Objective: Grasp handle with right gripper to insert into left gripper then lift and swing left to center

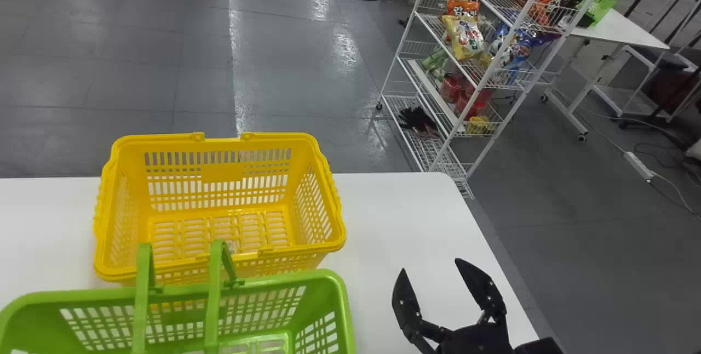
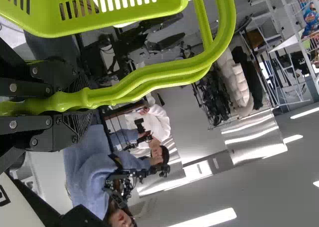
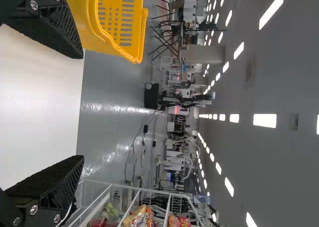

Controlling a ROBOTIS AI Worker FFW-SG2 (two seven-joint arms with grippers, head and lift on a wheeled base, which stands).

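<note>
The green basket (image 1: 344, 310) is at the near left of the white worktop (image 1: 394, 211), its handles (image 2: 149, 75) raised. In the left wrist view, two green handle bars run side by side between the fingers of the left gripper (image 2: 75, 105), which are closed on them. The right gripper (image 1: 430, 264) is over the right side of the worktop, well apart from the basket, its fingers wide with nothing between them. The yellow basket (image 1: 219, 173) is just beyond the green one; whether the two touch, I cannot tell.

The grasp looks finished, so the lift and the swing seem to come next. The main risk is a slip: the bars are smooth and rounded, and if only one were held firmly, the other could drop away and the basket would tip. Lifted too little, the green basket could catch its far rim on the yellow one and drag it along or be twisted in the grip. A quick swing could set it rocking. The right gripper should keep clear, since its spread fingers could hook the rim.
</note>
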